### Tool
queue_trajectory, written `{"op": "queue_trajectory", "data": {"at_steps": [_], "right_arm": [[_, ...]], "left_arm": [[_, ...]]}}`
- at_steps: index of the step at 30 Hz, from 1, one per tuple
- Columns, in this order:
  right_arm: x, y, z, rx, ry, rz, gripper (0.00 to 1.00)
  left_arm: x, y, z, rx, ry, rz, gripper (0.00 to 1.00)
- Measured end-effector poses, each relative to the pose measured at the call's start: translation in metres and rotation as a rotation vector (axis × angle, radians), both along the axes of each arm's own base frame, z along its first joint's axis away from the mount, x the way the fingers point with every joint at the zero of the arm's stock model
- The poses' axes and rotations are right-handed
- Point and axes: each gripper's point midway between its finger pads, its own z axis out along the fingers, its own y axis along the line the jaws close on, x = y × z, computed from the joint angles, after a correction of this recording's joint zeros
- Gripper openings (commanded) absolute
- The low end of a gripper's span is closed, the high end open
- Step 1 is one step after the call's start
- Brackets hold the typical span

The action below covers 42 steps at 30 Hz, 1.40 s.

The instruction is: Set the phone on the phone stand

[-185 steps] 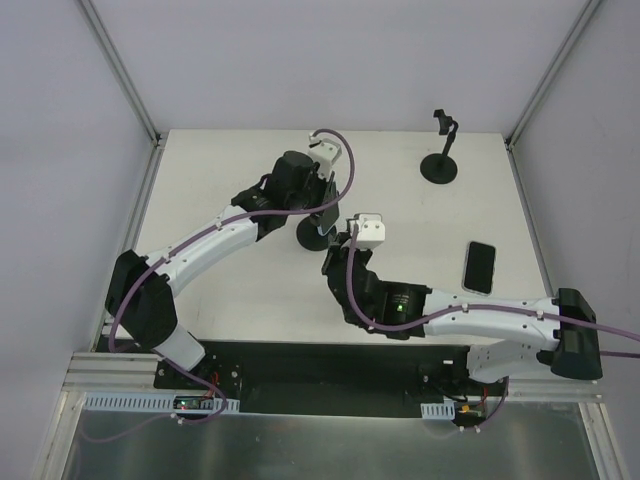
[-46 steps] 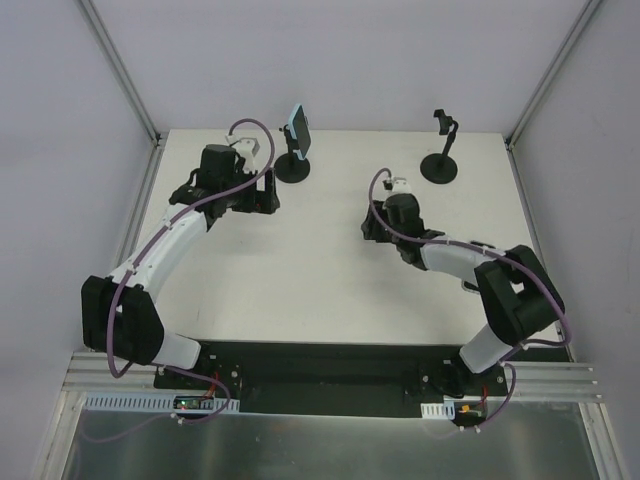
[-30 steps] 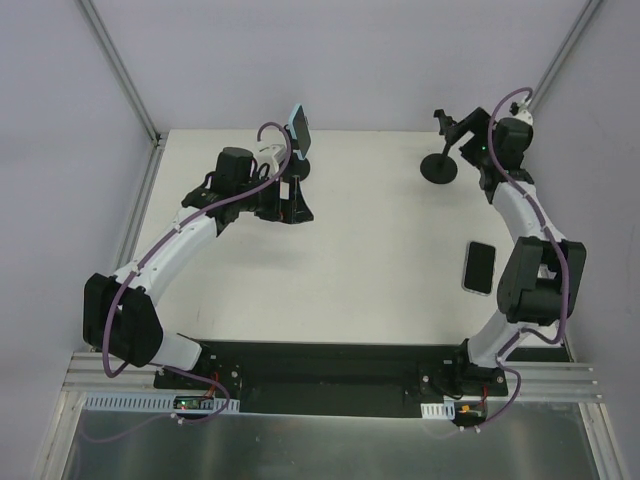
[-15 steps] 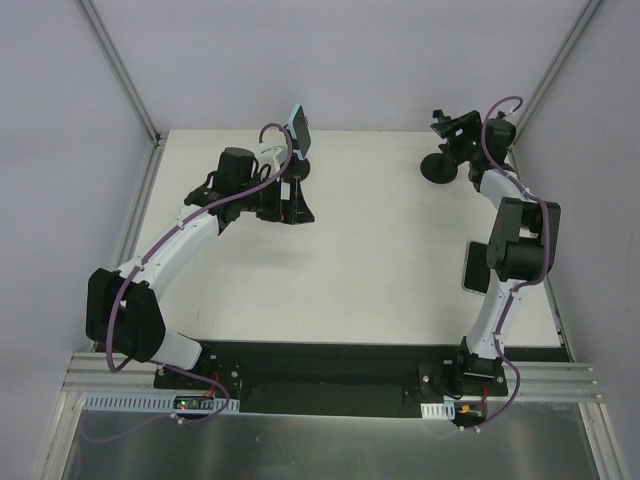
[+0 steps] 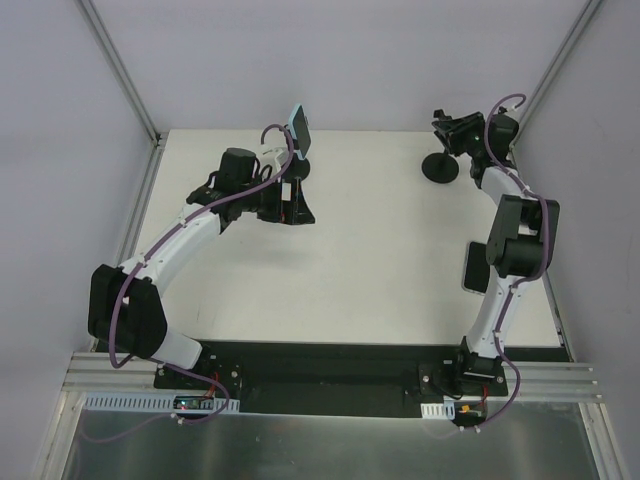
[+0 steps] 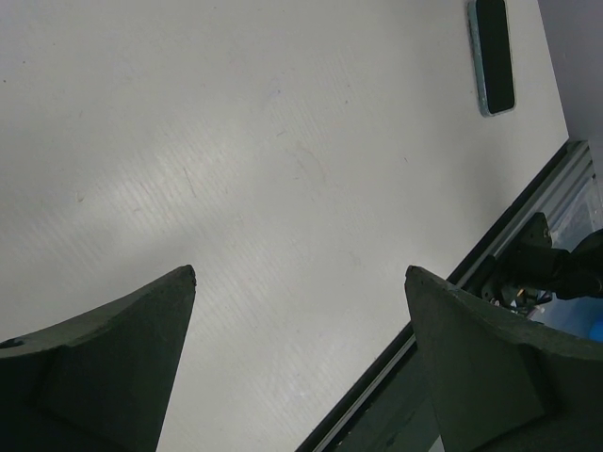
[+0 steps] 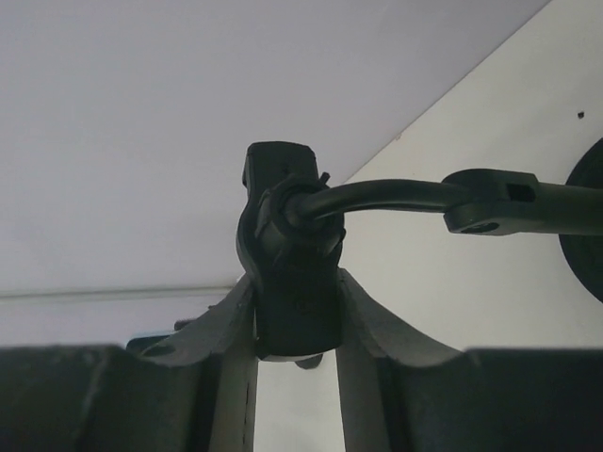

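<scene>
- The right gripper is closed on the clamp head of the empty phone stand, having swung up there within the last second.
- The phone lies flat on the table, well nearer the arm bases than that stand, ungripped.
- The left gripper gapes open far left of it, by a second stand, which is loaded.
- Judgement: the stand is being readied, and the phone pickup remains.

A white bench sits enclosed by 3 plain pale grey walls, with 2 aluminium posts at its far corners. A metal rail runs along the near edge. The light is soft and even.
</scene>
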Motion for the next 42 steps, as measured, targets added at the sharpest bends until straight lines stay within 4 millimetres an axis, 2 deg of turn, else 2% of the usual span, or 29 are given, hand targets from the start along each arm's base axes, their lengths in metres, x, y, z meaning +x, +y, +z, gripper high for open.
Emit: {"op": "queue_trajectory", "data": {"at_steps": [3,6,9,13,17,19,22,25,29,31,32,33,35,36,39,42], "right_arm": [[-0.015,0.008,-0.001,0.014,-0.008,0.052,0.01],[-0.057,0.028,0.001,0.009,0.018,0.142,0.01],[-0.119,0.067,0.004,-0.002,0.062,0.284,0.01],[-0.21,0.141,0.015,-0.034,0.066,0.555,0.01],[-0.313,0.212,0.028,-0.083,-0.011,0.894,0.01],[-0.353,0.231,0.027,-0.106,-0.033,1.035,0.01],[-0.391,0.243,0.013,-0.124,-0.02,1.168,0.01],[-0.414,0.242,-0.011,-0.119,0.038,1.237,0.01],[-0.427,0.245,-0.013,-0.122,-0.003,1.305,0.04],[-0.43,0.246,-0.013,-0.128,-0.019,1.324,0.14],[-0.432,0.246,-0.014,-0.133,-0.026,1.33,0.23],[-0.432,0.246,-0.015,-0.135,-0.032,1.335,0.43],[-0.434,0.245,-0.016,-0.139,-0.044,1.34,0.62],[-0.434,0.244,-0.017,-0.147,-0.044,1.335,0.76],[-0.437,0.239,-0.025,-0.18,-0.033,1.317,0.9],[-0.437,0.233,-0.024,-0.224,-0.03,1.273,0.93]], "left_arm": [[0.001,0.002,0.001,-0.005,0.002,0.002,0.91],[0.003,0.006,0.003,-0.016,0.002,0.006,0.92],[0.006,0.013,0.009,-0.024,-0.013,0.026,0.92],[0.007,0.023,0.029,-0.043,-0.067,0.051,0.94],[-0.001,0.026,0.053,-0.075,-0.129,0.042,0.95],[-0.004,0.025,0.063,-0.09,-0.157,0.034,0.95],[-0.006,0.025,0.07,-0.098,-0.18,0.031,0.95],[-0.007,0.025,0.073,-0.104,-0.188,0.027,0.95],[-0.008,0.024,0.073,-0.108,-0.19,0.021,0.96],[-0.008,0.024,0.072,-0.11,-0.188,0.017,0.95],[-0.008,0.024,0.072,-0.111,-0.187,0.016,0.95],[-0.008,0.023,0.073,-0.112,-0.188,0.015,0.95],[-0.009,0.023,0.073,-0.115,-0.188,0.011,0.96],[-0.009,0.023,0.073,-0.116,-0.19,0.01,0.96],[-0.009,0.022,0.074,-0.118,-0.192,0.008,0.96],[-0.012,0.02,0.075,-0.129,-0.188,-0.01,0.97]]}}
